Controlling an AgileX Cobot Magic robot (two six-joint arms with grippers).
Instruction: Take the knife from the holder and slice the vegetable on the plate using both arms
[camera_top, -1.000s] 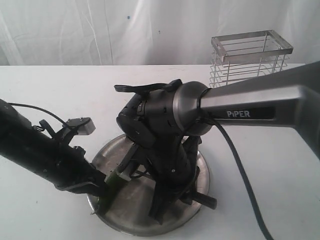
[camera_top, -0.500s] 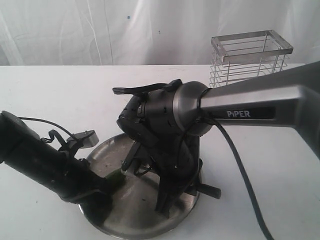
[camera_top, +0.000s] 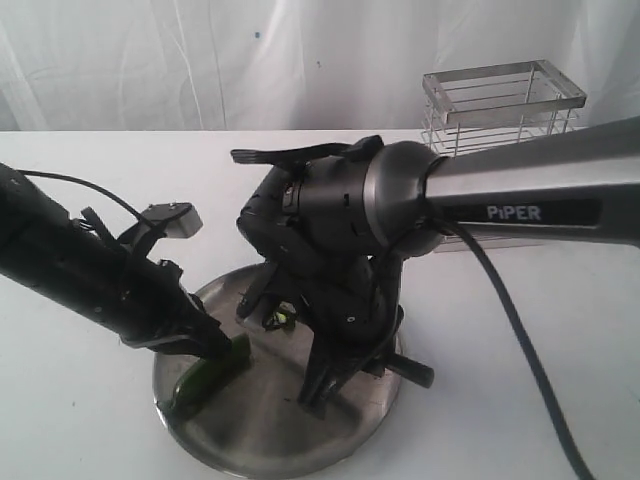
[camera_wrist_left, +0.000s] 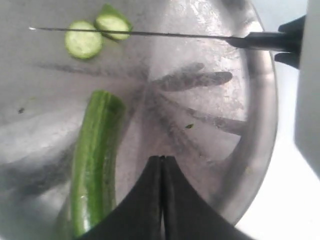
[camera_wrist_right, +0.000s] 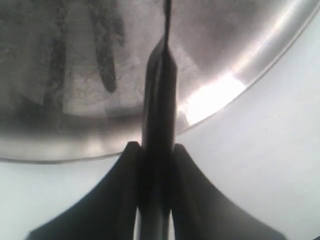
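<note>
The green vegetable (camera_wrist_left: 92, 165) lies on the steel plate (camera_wrist_left: 250, 150), with two cut round slices (camera_wrist_left: 82, 44) beyond it. My left gripper (camera_wrist_left: 162, 159) is shut and empty, its tips just beside the vegetable over the plate. The black knife (camera_wrist_left: 150, 34) is held level across the plate, its thin blade by the slices. My right gripper (camera_wrist_right: 156, 147) is shut on the knife's handle (camera_wrist_right: 159, 100). In the exterior view the vegetable (camera_top: 205, 378) lies at the plate's (camera_top: 270, 445) left, under the left gripper (camera_top: 225, 350). The wire holder (camera_top: 500, 110) stands empty at the back right.
The grey PiPER forearm (camera_top: 530, 200) reaches in from the right, its wrist hanging over the plate's middle and hiding most of the blade. A black cable (camera_top: 520, 340) trails over the white table toward the front right. A white curtain closes the back.
The left arm has lifted, uncovering the vegetable. The right wrist has turned slightly with the knife. The plate sits a little further left and forward.
</note>
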